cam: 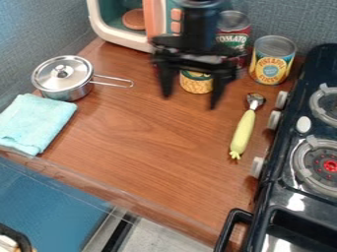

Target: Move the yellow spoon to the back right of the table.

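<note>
The claw point(190, 101) is hanging over the back part of the table point(138, 142), its two fingers standing wide apart and gripping nothing. Between them, in the line of sight, a short yellow-labelled can point(196, 83) is showing in part; whether the claw is touching it, I cannot tell. Just beyond, a red-labelled can point(233, 37) is standing upright, partly hidden by the claw, and beside it a larger yellow-labelled can point(271, 61) is standing upright, its top end closed. At the back, a toy microwave point(150, 24) is holding a round brown item point(133, 19). To the left, a metal pot point(78, 92) is wearing its lid point(63, 73), which is hiding the contents. A light blue cloth point(34, 120) is lying beside the pot, and a black stove point(289, 199) is occupying the right side. I am counting three cans, one microwave, one pot with one lid, one cloth, one spoon and, on the visible part of the stove, two burners. The yellow spoon point(243, 132) is lying on the table, near the stove, to the right of the claw and lower in the view, its metal head pointing toward the back and its handle toward the front.
</note>
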You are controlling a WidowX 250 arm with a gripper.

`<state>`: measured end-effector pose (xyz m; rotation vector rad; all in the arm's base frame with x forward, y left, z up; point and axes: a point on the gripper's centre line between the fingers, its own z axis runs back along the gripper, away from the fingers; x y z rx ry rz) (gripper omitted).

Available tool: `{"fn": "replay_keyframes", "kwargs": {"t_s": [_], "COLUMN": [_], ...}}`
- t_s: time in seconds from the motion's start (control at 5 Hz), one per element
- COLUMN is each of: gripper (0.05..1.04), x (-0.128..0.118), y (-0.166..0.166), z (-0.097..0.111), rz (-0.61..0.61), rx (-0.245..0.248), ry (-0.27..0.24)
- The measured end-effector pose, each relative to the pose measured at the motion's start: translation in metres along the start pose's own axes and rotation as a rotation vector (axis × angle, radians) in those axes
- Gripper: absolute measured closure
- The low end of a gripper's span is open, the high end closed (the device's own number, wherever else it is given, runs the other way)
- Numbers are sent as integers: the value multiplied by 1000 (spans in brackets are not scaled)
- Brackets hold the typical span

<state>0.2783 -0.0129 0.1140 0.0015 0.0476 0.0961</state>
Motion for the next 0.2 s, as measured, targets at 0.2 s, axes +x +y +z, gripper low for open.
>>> {"fn": "replay_keyframes", "kwargs": {"t_s": [0.2], "gripper": [83], "x": [-19], "y": [19], "z": [-9], "rz": [-67], "rx": [69], "ry": [21]}}
